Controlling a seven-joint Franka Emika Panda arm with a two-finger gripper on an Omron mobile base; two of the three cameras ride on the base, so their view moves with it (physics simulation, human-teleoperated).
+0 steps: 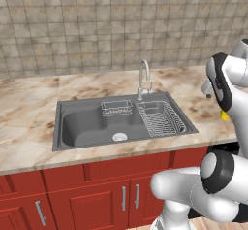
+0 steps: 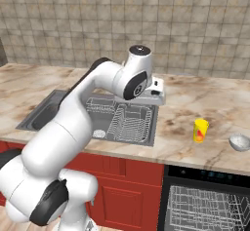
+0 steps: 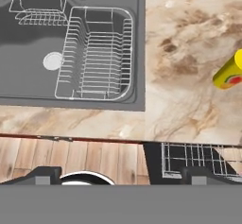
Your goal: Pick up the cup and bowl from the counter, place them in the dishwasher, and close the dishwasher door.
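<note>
The desk (image 2: 185, 142) carries everything ahead of me; the dishwasher (image 2: 205, 203) below gapes with its rack bared, ready for loading. The bowl (image 2: 239, 142) and the cup (image 2: 200, 130) stand apart near its front edge. My fingers (image 3: 118, 176) hang spread, empty.

The beige, brown-veined marble tabletop (image 2: 195, 98) ran above red cabinets, with a grey sink (image 2: 53, 109) sunk into it. To the right of the sink, a small yellow cup (image 2: 200, 130) stood upright on the tabletop. A pale grey bowl (image 2: 239, 142) sat further right, near the cup but apart from it, close to the front edge.
</note>
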